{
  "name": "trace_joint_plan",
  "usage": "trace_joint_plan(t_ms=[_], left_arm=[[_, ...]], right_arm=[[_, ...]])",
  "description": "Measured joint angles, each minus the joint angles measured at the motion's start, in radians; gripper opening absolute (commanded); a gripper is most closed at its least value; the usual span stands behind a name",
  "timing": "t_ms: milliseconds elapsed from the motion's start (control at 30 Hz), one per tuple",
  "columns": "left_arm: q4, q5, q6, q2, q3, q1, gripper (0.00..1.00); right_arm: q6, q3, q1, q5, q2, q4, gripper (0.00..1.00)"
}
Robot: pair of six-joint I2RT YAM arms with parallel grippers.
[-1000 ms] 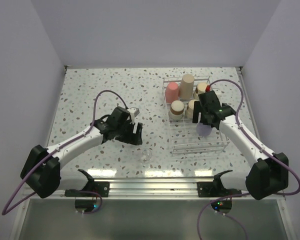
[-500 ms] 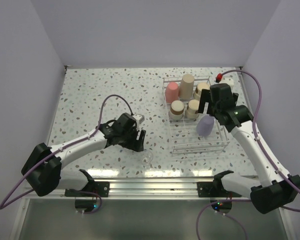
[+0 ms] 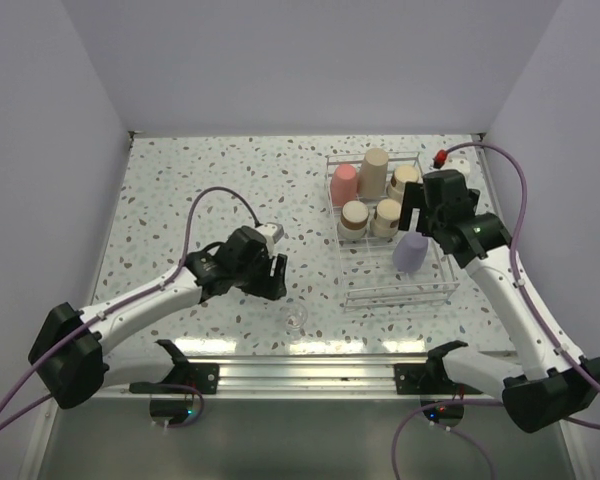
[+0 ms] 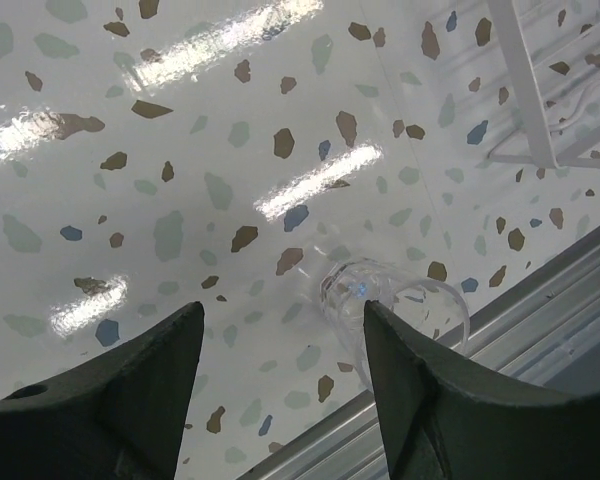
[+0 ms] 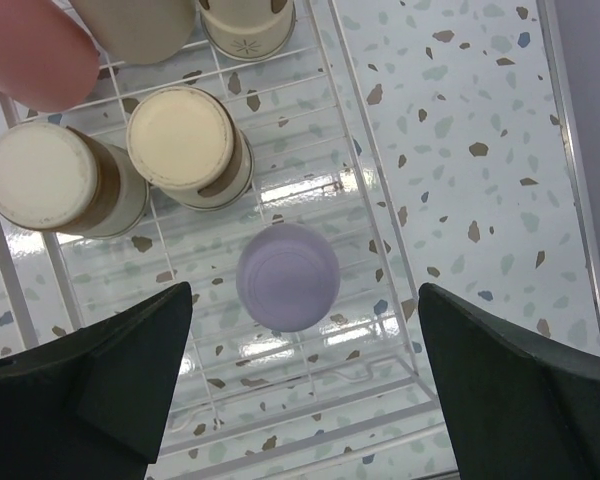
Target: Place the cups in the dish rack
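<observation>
The lavender cup (image 5: pixel 287 276) now stands mouth-down inside the dish rack (image 3: pixel 400 297), directly beneath my right pincer (image 5: pixel 305 290). A second ago that pincer was down at the cup; it has since lifted clear, and its fingers stand wide apart with nothing between them, so I count that cup as delivered. Beyond the pincer, further into the rack, sit the pink cup (image 3: pixel 344 181), the tall tan cup (image 3: pixel 374 172) and the three short beige cups (image 3: pixel 354 218). That leaves one stray: a small clear cup (image 4: pixel 395 305) on the desk (image 3: pixel 180 190), outside the rack and close to the near edge. My left pincer (image 4: pixel 280 310) has swung toward it over the last second and its fingers have drawn in a little. They are still apart and hold nothing. The clear cup sits just ahead of that pincer, off toward one finger, not centred in the gap. I judge the rack nearly loaded, with the left arm lining up the last pickup. It needs shifting sideways before closing.
</observation>
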Motion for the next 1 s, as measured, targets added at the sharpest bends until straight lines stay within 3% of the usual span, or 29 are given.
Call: trace_joint_plan(t_ms=[267, 533, 633, 733, 767, 1000], left_arm=[[0.030, 0.044, -0.002, -0.098, -0.075, -0.053, 0.63], [0.058, 0.041, -0.017, -0.045, -0.080, -0.119, 0.55], [0.060, 0.015, -0.026, 0.009, -0.080, -0.146, 0.48], [0.059, -0.008, -0.044, 0.061, -0.080, -0.174, 0.19], [0.058, -0.017, -0.047, 0.073, -0.079, -0.180, 0.00], [0.037, -0.097, -0.062, 0.093, -0.031, -0.204, 0.00]], right_arm=[[-0.004, 0.000, 0.000, 0.000, -0.061, -0.023, 0.98], [-0.004, -0.001, 0.000, -0.003, -0.084, -0.030, 0.98], [-0.004, -0.002, 0.000, -0.003, -0.092, -0.035, 0.98], [-0.004, -0.005, 0.000, -0.003, -0.100, -0.039, 0.98], [-0.004, -0.008, 0.000, -0.003, -0.104, -0.039, 0.98], [-0.004, -0.011, 0.000, -0.007, -0.117, -0.045, 0.98]])
